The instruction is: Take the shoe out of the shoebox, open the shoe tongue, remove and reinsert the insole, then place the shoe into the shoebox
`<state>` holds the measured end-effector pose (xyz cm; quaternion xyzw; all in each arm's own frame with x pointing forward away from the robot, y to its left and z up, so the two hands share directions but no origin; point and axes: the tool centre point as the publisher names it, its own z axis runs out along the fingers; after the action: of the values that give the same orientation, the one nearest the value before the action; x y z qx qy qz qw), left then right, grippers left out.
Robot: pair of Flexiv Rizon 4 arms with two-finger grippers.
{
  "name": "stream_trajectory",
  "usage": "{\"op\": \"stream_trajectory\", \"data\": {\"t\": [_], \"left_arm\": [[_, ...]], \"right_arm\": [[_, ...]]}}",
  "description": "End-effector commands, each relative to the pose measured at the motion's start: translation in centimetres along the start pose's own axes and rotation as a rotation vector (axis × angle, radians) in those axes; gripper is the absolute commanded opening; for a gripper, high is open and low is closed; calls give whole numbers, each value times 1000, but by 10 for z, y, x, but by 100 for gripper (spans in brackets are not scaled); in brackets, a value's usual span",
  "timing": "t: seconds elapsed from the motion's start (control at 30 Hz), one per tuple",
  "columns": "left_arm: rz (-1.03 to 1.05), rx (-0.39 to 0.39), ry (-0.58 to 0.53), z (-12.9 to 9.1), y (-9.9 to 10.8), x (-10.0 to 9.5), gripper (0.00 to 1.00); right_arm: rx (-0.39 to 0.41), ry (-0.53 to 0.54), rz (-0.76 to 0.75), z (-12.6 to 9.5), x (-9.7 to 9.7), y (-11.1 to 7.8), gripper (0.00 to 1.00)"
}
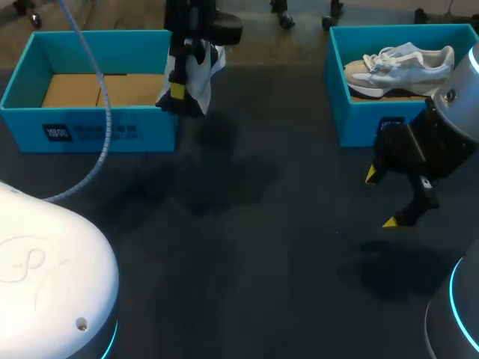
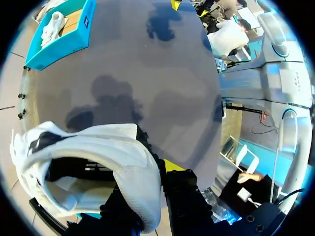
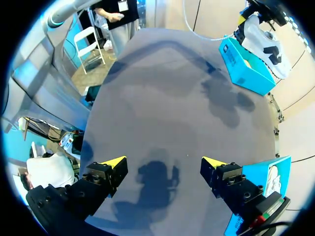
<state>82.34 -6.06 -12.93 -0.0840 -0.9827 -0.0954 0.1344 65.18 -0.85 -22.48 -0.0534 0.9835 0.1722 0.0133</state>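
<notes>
My left gripper (image 1: 179, 86) is shut on a white shoe (image 1: 200, 73), which hangs in the air over the right end of the empty teal shoebox (image 1: 90, 131). In the left wrist view the shoe (image 2: 113, 152) fills the space at the fingers, its collar wall pinched, and one yellow fingertip (image 2: 172, 165) shows beside it. A second white shoe (image 1: 400, 66) lies in the teal shoebox (image 1: 359, 123) at the right. In front of that box my right gripper (image 1: 382, 198) hovers over the dark table, open and holding nothing (image 3: 164, 164).
The left box shows only its cardboard floor (image 1: 71, 90). A grey cable (image 1: 105, 127) from my left arm drapes across that box's front. The dark tabletop (image 1: 247, 247) stretches between and in front of the two boxes.
</notes>
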Motion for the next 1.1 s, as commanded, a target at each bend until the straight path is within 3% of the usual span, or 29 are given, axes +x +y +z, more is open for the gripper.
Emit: {"op": "stream_trajectory", "data": {"t": [0.03,0.27,0.43,0.8,1.1], "left_arm": [[1,-2,-4,0,0,1,0],[1,-2,-4,0,0,1,0],[24,45,-14,-11,57,-11,0],[-36,-6,-55,3,161,-36,0],[-59,77,-77,16,244,-72,0]], "right_arm": [[1,2,-1,2,-1,0,100],[1,2,-1,2,-1,0,100],[1,2,-1,2,-1,0,100],[1,2,-1,2,-1,0,100],[1,2,-1,2,-1,0,100]]}}
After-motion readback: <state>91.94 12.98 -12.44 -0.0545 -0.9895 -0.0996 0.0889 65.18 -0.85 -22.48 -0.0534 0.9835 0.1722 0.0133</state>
